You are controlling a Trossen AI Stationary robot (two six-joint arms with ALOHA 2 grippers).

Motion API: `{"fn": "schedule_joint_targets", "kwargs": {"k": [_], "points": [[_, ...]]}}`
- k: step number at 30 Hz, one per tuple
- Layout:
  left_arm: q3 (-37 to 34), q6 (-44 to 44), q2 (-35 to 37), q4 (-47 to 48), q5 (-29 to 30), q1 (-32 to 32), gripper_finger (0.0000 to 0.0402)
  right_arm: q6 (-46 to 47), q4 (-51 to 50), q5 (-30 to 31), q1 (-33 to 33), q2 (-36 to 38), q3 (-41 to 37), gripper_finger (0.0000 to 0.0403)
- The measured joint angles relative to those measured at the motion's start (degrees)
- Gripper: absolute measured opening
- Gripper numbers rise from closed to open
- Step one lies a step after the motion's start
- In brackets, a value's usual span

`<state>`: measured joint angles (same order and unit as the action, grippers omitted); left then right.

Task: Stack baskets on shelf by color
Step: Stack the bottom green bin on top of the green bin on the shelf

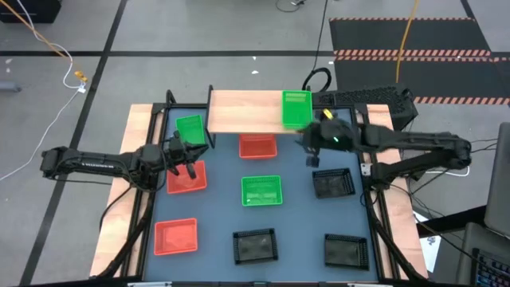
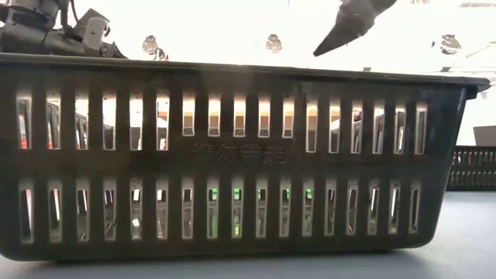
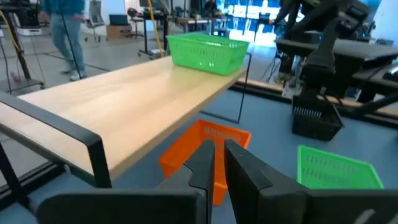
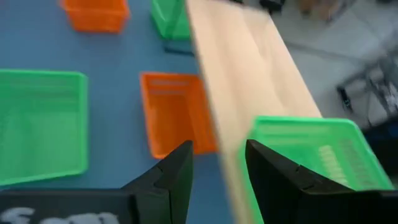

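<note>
One green basket (image 1: 296, 108) sits on the shelf (image 1: 243, 112), right end. Your right gripper (image 4: 217, 163) hovers beside it, fingers apart, empty; your left gripper (image 3: 217, 163), nearly closed, hovers over a red basket (image 1: 186, 177). Careless swings may knock that basket off.

Wooden shelf (image 1: 247, 112) bearing one green basket (image 1: 296, 108), blue-grey table (image 1: 299, 211) below

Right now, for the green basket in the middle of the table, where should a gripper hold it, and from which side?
Probably from above, one finger on each side of a long rim wall of the green basket. It sits flat, open side up, with clear tabletop all around it.
</note>
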<state>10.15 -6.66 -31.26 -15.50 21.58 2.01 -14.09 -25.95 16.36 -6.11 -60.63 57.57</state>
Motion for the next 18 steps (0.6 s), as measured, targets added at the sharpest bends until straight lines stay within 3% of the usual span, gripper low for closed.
{"fn": "schedule_joint_targets", "kwargs": {"k": [9, 14, 18], "points": [[-0.02, -1.60, -1.62, 0.24, -7.98, -3.99, 0.0037, -6.54, 24.54, 4.23, 14.71, 10.62, -23.10, 0.0144], [-0.04, 0.83, -5.66, -3.55, -7.67, -5.72, 0.0037, -5.31, 29.27, 3.84, 16.01, 10.44, -28.46, 0.0144], [-0.04, 1.90, -8.92, -6.03, -7.62, -6.31, 0.0037, -5.97, 29.35, -0.83, 15.97, 10.17, -29.79, 0.0144]]}}
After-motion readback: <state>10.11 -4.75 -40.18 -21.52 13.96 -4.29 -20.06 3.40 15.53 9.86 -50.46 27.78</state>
